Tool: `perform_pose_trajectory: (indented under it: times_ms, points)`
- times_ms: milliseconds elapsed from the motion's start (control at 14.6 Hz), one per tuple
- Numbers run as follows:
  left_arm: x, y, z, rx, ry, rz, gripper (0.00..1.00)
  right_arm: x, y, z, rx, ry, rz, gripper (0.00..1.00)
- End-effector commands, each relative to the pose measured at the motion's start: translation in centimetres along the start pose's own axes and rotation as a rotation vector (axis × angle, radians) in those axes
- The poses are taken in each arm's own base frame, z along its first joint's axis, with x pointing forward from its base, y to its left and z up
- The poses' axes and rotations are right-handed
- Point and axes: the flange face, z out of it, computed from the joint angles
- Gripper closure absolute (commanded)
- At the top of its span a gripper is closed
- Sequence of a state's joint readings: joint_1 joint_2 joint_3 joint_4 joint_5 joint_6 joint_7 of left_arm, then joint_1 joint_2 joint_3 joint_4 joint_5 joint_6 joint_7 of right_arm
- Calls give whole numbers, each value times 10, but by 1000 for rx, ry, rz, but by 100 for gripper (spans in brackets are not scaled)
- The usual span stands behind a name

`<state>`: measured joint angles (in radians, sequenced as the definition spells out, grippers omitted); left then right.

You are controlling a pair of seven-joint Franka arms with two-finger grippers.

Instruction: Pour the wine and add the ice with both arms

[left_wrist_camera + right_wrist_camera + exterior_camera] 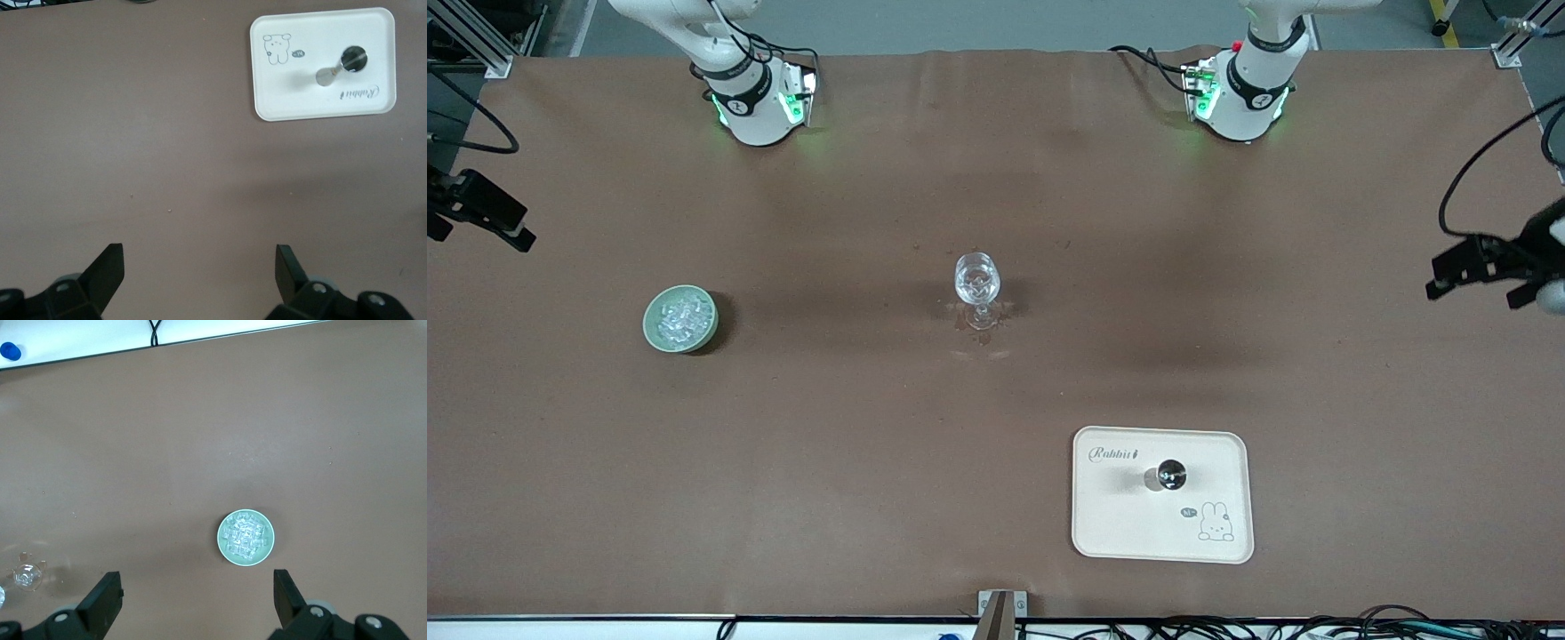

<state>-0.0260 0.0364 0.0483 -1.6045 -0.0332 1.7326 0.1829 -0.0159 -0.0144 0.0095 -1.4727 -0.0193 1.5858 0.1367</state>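
We read places off the front view as a clock face, with the glass (977,284) at the centre of the dial, standing upright near the middle of the brown tabletop (871,462).

The ice (680,318) is a heap of clear cubes in a pale green bowl (647,324). It sits at 9 o'clock from the glass, well apart from it, toward the right arm's end. The glass looks clear, and we cannot tell whether it holds any liquid. A few pale marks show on the tabletop around its foot.

At about 5 o'clock, nearer the front camera, lies a cream tray (1120,524) with a rabbit drawing and the word "Rabbit". On it stands a small cup seen from above, with a dark round top and a silvery neck, roughly at the tray's middle.

The right arm (751,98) has its base at about 10 o'clock and the left arm (1249,89) at about 2 o'clock.

The right gripper (198,583) hangs in the air at 9 o'clock, at the edge of the front view over the right arm's end of the tabletop. Its wrist view looks down on the bowl and ice, with the glass off to one side. Its jaws stand wide apart and hold nothing.

The left gripper (200,257) hangs at 3 o'clock over the left arm's end of the tabletop. Its wrist view shows bare brown surface below it and the tray with the small cup farther off. Its jaws are also wide apart and hold nothing.
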Motion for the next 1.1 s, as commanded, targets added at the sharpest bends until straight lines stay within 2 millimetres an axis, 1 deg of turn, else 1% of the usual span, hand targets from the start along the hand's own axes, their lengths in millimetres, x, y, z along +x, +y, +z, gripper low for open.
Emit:
perform_pose_trajectory:
  times_ms: [0, 137, 205, 274, 411, 479, 548, 616, 753, 959, 1027]
  points:
    - [-24, 29, -8, 25, 6, 33, 0, 0, 3, -5, 6, -1, -16, 0]
    - [-24, 51, -9, 36, 4, -6, 0, 0, 4, -4, 6, -4, -14, 0]
    - [-27, 55, -9, 44, 4, -11, 0, 0, 5, -4, 5, -4, -11, 0]
    - [-28, 57, -12, 45, 10, -11, 0, 1, 7, -4, 5, -4, -8, 0]
    - [-26, 59, -11, 35, 9, -29, 0, -1, 5, -3, 5, -18, -3, 0]
    - [-25, 60, -12, 30, 10, -46, 0, -2, 5, -2, 5, -21, 27, 0]
    - [-22, 61, -12, 28, 13, -49, 0, -2, 4, -3, 5, -20, 45, 0]
    - [-15, 61, -13, 27, 16, -48, 0, -1, 5, -3, 5, -18, 46, 0]
    - [-5, 63, -11, 22, 0, -48, 0, -2, 4, -2, 6, -23, 41, 0]
    - [-5, 66, -9, 12, -13, -105, 0, -3, 4, -2, 4, -27, 39, 0]
    - [-9, 67, -6, 9, -47, -121, 0, -3, 4, -2, 5, -29, 38, 0]
